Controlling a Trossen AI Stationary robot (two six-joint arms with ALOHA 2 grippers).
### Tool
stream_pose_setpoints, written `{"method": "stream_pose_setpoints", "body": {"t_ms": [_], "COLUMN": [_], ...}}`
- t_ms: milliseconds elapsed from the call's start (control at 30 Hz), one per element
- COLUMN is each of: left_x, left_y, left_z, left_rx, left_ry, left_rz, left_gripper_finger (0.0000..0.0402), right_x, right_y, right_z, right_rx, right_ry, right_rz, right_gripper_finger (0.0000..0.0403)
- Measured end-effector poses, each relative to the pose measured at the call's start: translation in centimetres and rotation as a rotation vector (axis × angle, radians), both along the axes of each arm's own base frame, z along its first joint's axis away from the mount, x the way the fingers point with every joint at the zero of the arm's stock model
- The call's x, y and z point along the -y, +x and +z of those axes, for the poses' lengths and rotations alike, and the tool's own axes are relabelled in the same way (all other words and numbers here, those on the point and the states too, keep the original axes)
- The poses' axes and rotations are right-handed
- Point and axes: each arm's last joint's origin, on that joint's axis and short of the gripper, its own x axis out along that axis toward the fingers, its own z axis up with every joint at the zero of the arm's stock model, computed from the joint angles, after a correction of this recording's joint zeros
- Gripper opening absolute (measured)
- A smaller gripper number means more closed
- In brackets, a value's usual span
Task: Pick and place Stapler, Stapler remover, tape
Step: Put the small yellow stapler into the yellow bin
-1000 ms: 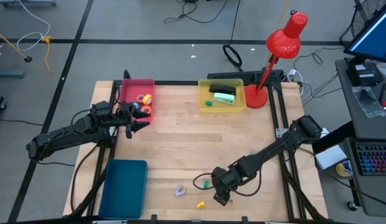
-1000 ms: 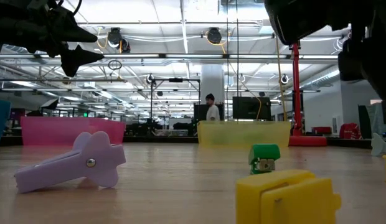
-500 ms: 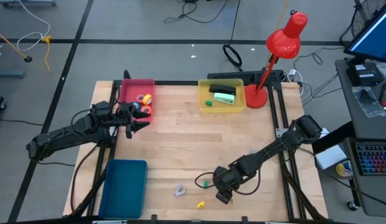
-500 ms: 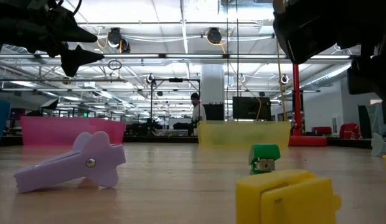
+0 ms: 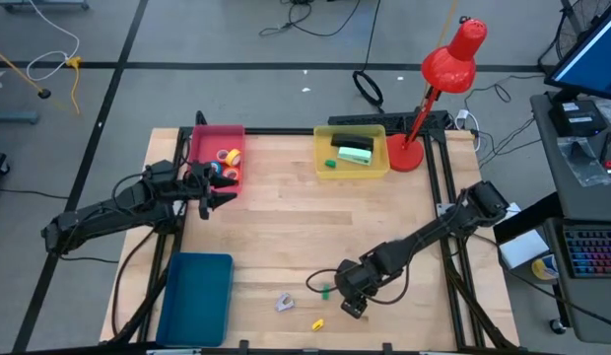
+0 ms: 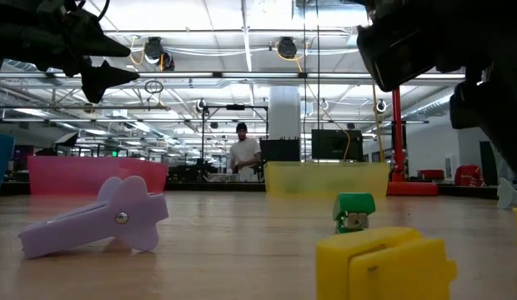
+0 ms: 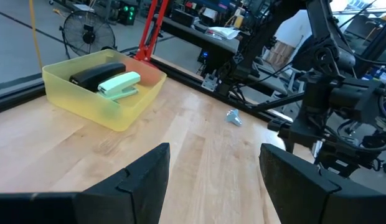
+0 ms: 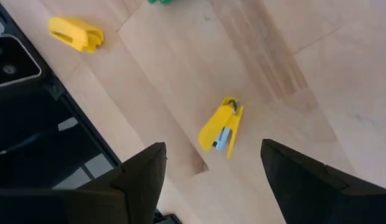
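The tape rolls point(image 5: 228, 160) lie in a pink bin point(image 5: 209, 135) at the table's far left. A black stapler point(image 5: 348, 139) and a green stapler point(image 5: 356, 152) lie in a yellow bin point(image 5: 322, 158). The purple stapler remover point(image 5: 284, 302) lies flat near the near edge. My left gripper point(image 5: 227, 197) hovers open beside the pink bin. My right gripper point(image 5: 352, 308) is open above a small yellow stapler point(image 8: 221, 130), which lies on the wood between the fingers without touching them.
A blue bin point(image 5: 195, 296) stands at the near left. A small green block point(image 5: 325, 292) and a yellow block point(image 5: 317, 323) lie near the stapler remover. A red desk lamp point(image 5: 424, 118) stands at the far right corner. A person point(image 6: 243, 158) stands in the room beyond.
My right gripper has shifted slightly toward the table's far edge, still open. The person beyond the table has walked toward the left. My left arm has kept still.
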Motion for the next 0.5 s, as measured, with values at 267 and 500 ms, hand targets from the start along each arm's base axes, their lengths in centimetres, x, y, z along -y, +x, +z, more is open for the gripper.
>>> {"method": "stream_pose_setpoints", "body": {"t_ms": [267, 500], "left_x": [0.0, 0.0], "left_y": [0.0, 0.0], "left_z": [0.0, 0.0], "left_rx": [0.0, -0.001], "left_ry": [0.001, 0.012], "left_rz": [0.0, -0.001], "left_gripper_finger": [0.0248, 0.0248], "right_x": [0.31, 0.39], "right_y": [0.18, 0.23], "right_z": [0.0, -0.04], "right_rx": [-0.013, -0.019], "right_ry": [0.004, -0.024], "right_rz": [-0.042, -0.124], "right_gripper_finger": [0.0254, 0.0254]}}
